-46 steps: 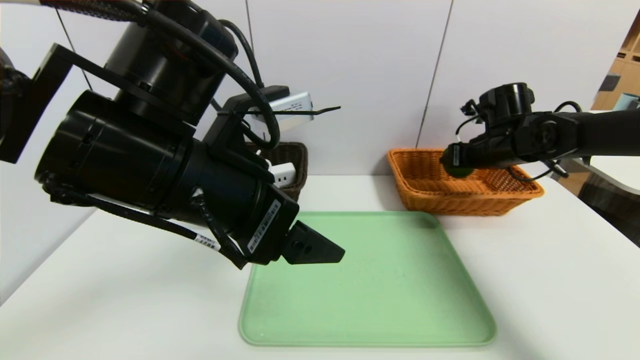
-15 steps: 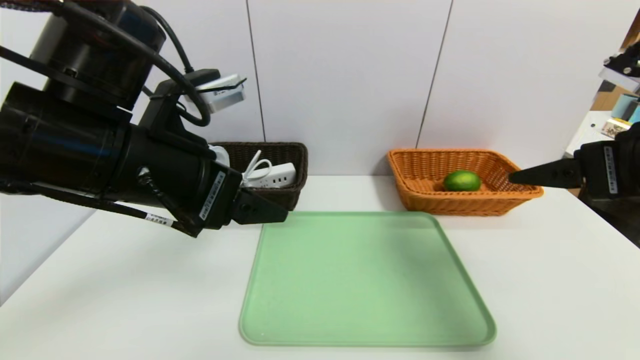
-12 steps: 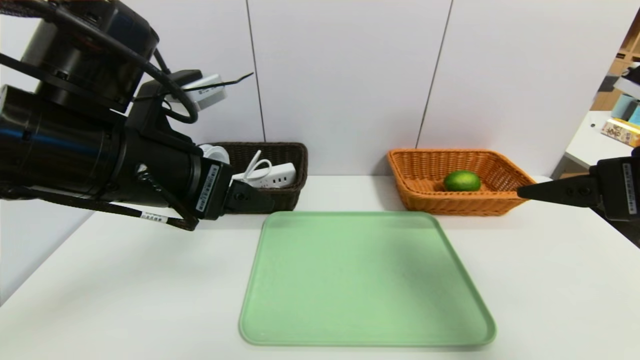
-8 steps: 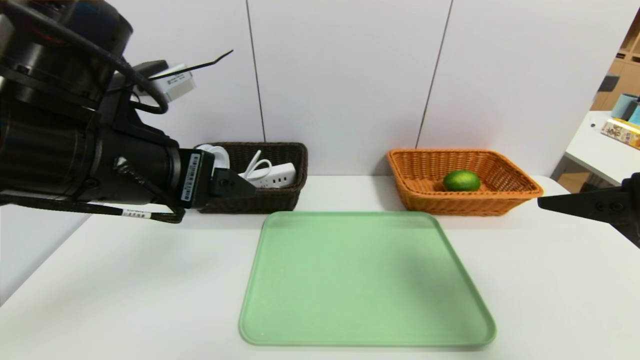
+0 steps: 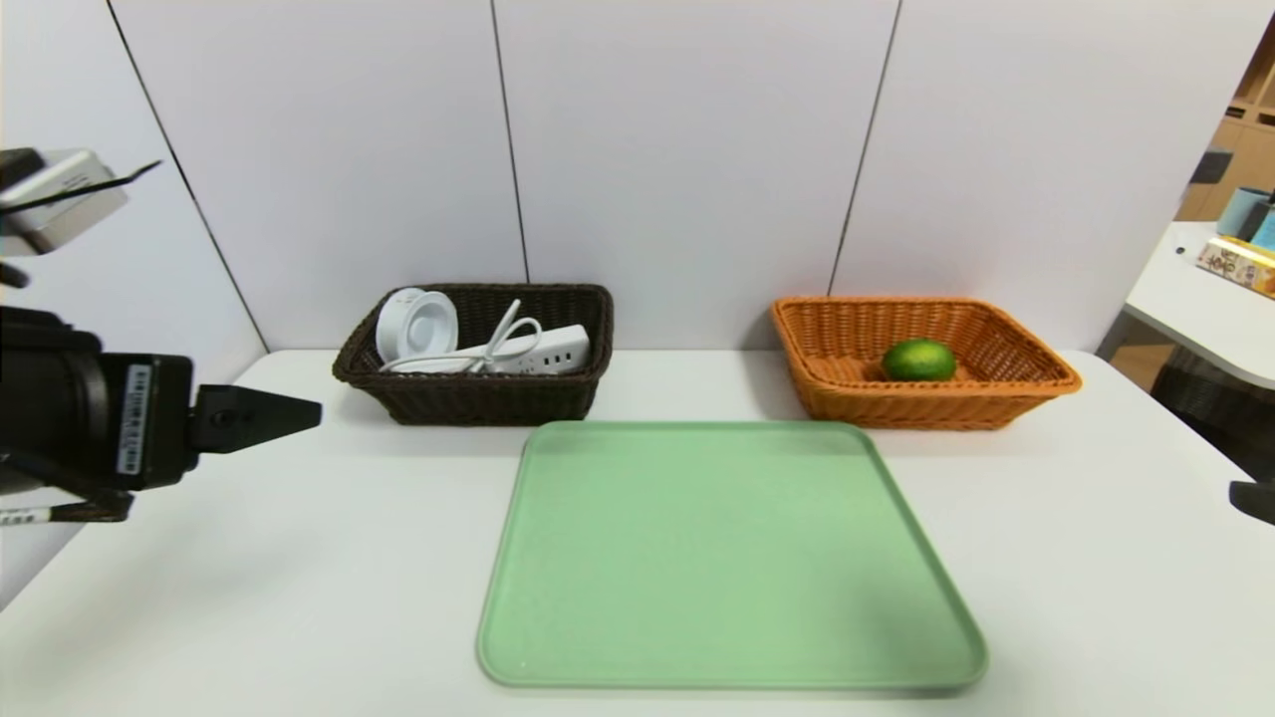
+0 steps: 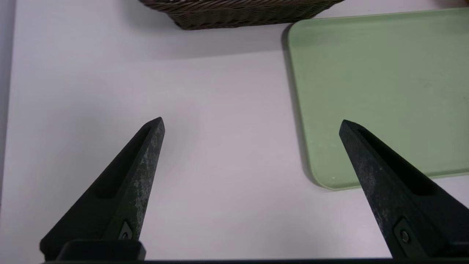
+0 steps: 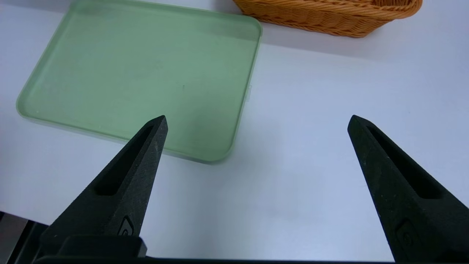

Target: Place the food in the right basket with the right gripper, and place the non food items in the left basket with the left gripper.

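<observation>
Green lime (image 5: 918, 360), or maybe a small mango: sits in the orange wicker basket (image 5: 926, 401), right side of the bench (image 5: 697, 388). Looks firm, light-to-middling, waxy skin, so likely slippery; if it needs a regrip I'd take it across the middle, pads low, mild squeeze.

White power strip (image 5: 558, 351) lies in the dark brown basket (image 5: 488, 403), left side, cord (image 5: 498, 339) looped over it. Stiff body, probably the heaviest piece. I'd grip the body across its width, never the cord: floppy, could snag the rim.

White round thing (image 5: 418, 326) beside it, on edge. Hard shell by the look, hollow, can't tell what it is. Pinch the rim, gently.

Left hand (image 6: 252, 119) spread wide, holding nothing, over the bench by the green tray (image 5: 732, 558). Right hand (image 7: 258, 116) same, off the tray's right side. Sorting looks done; I'd leave both baskets alone.
</observation>
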